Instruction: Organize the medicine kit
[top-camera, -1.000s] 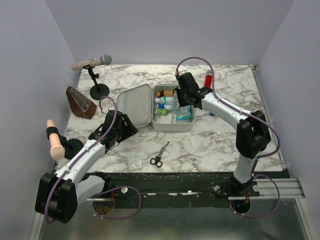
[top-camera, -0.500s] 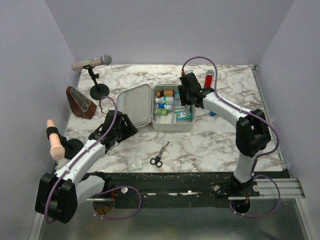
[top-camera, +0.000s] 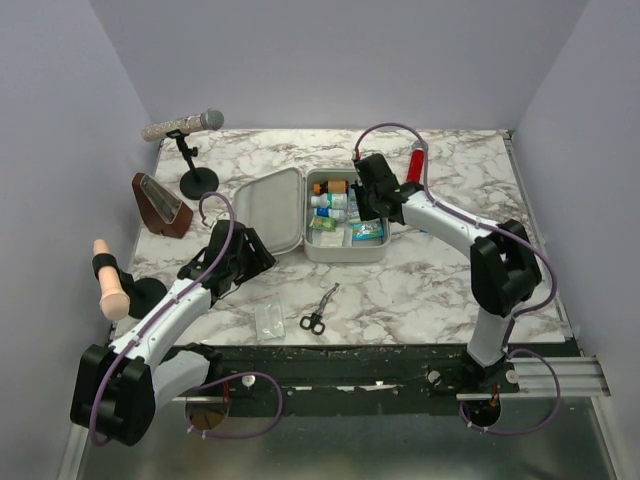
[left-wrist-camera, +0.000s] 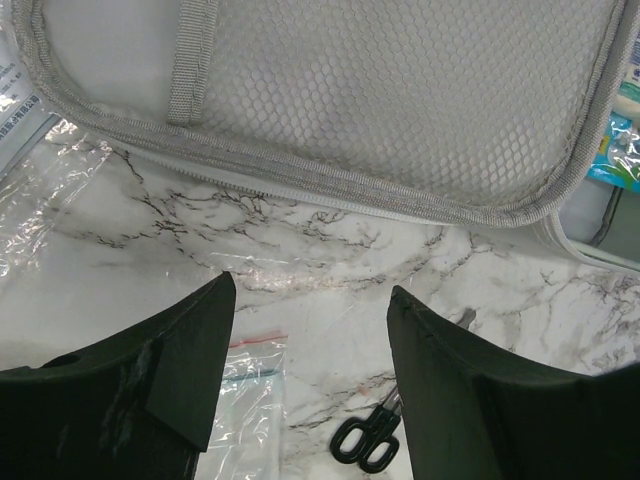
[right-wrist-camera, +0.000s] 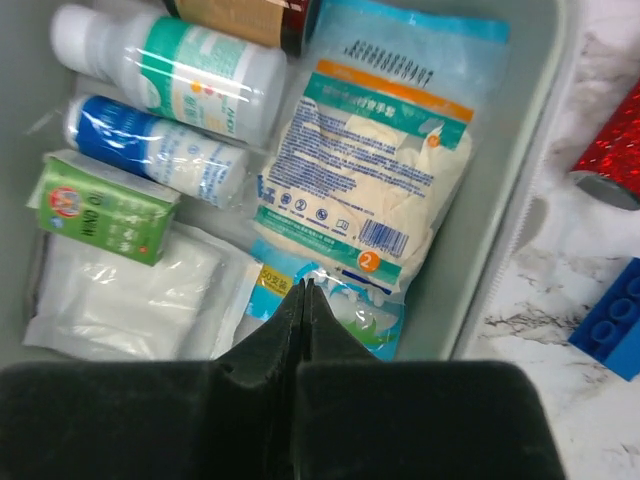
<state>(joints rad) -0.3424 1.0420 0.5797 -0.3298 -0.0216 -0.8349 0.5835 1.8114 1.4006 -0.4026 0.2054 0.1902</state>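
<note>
The pale grey medicine kit (top-camera: 345, 252) lies open mid-table, its mesh-lined lid (top-camera: 268, 211) folded to the left. Inside, the right wrist view shows a white bottle (right-wrist-camera: 170, 68), a blue bottle (right-wrist-camera: 155, 150), a green box (right-wrist-camera: 95, 208), a gauze pack (right-wrist-camera: 130, 295) and a glove pack (right-wrist-camera: 375, 170). My right gripper (right-wrist-camera: 305, 285) is shut and empty, just above a blue-and-white packet (right-wrist-camera: 375, 320) in the kit. My left gripper (left-wrist-camera: 310, 300) is open and empty over the table, in front of the lid (left-wrist-camera: 400, 110). Black scissors (top-camera: 318, 311) and a clear zip bag (top-camera: 268, 320) lie near the front edge.
A red cylinder (top-camera: 416, 160) and a blue block (right-wrist-camera: 610, 320) lie right of the kit. A microphone on a stand (top-camera: 185, 128), a brown metronome (top-camera: 160, 203) and a pink handle on a black base (top-camera: 110, 280) stand at the left.
My right gripper has come down slightly over the kit's right side. The left arm has not moved.
</note>
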